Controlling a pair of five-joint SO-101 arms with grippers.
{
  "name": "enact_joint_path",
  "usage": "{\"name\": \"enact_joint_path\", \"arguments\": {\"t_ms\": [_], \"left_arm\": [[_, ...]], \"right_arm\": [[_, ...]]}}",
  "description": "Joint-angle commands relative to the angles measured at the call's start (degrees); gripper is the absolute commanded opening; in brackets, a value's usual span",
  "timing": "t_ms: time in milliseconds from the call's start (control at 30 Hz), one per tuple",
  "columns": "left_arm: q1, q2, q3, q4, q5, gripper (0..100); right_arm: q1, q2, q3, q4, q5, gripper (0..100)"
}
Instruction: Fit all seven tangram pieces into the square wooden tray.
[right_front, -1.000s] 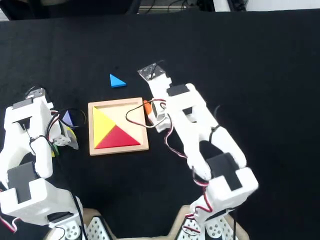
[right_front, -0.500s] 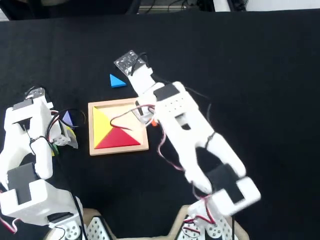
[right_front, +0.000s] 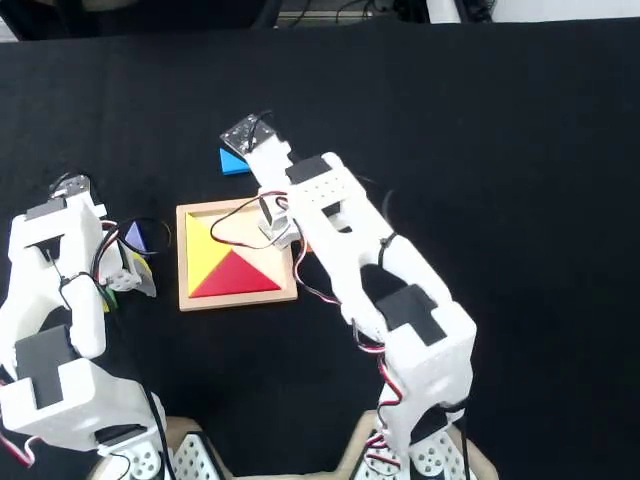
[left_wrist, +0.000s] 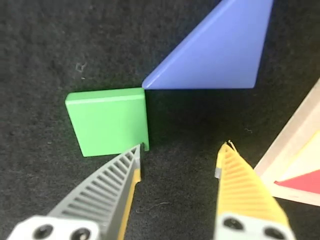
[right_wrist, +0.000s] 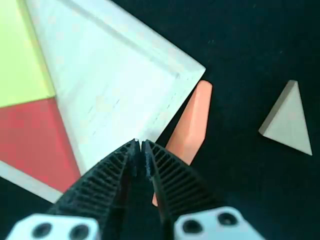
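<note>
The square wooden tray (right_front: 286, 252) holds a yellow triangle (right_front: 205, 250) and a red triangle (right_front: 236, 274). My right gripper (right_wrist: 140, 145) is shut on nothing, its tips over the tray's bare floor (right_wrist: 115, 90) near the rim. Just outside that rim lies an orange parallelogram (right_wrist: 192, 122), with a small pale triangle (right_wrist: 288, 120) farther off. In the high view the right arm partly covers a blue triangle (right_front: 230, 163). My left gripper (left_wrist: 182, 147) is open on the cloth beside the tray, with a green square (left_wrist: 107, 120) touching its grey finger (left_wrist: 117, 175) and a periwinkle triangle (left_wrist: 225, 50) beyond.
Black cloth covers the table (right_front: 500, 150), with wide free room to the right and far side. The tray's corner (left_wrist: 295, 145) lies close to the left gripper's yellow finger (left_wrist: 242, 177). Loose cables hang from the right arm over the tray.
The right arm has swung left, from beside the tray's right edge to over the tray, and its wrist now hides part of the blue triangle. The left arm has kept still.
</note>
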Motion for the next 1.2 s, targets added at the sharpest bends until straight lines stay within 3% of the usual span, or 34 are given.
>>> {"name": "enact_joint_path", "arguments": {"t_ms": [0, 267, 533, 733, 933, 1167], "left_arm": [[-0.31, -0.09, -0.04, -1.05, 0.62, 24], [-0.31, -0.09, -0.04, -1.05, 0.62, 24], [-0.22, -0.09, 0.13, -1.05, 0.62, 24], [-0.22, 0.0, 0.13, -1.05, 0.62, 24], [1.1, 0.0, 1.01, -2.64, 0.62, 24], [1.63, -0.09, 1.1, -2.55, 0.62, 24]], "right_arm": [[-2.02, -0.75, -3.56, 0.97, 0.26, 1.1], [-1.85, -9.45, -3.03, 4.92, 0.53, 1.1], [-4.84, -4.79, -2.42, 5.45, 3.34, 8.0], [2.2, 3.38, -5.14, 3.16, 3.34, 1.0], [4.22, 1.71, -7.16, 10.2, 0.53, 1.0], [5.1, -9.27, 5.76, -0.62, -1.41, 1.1]]}}
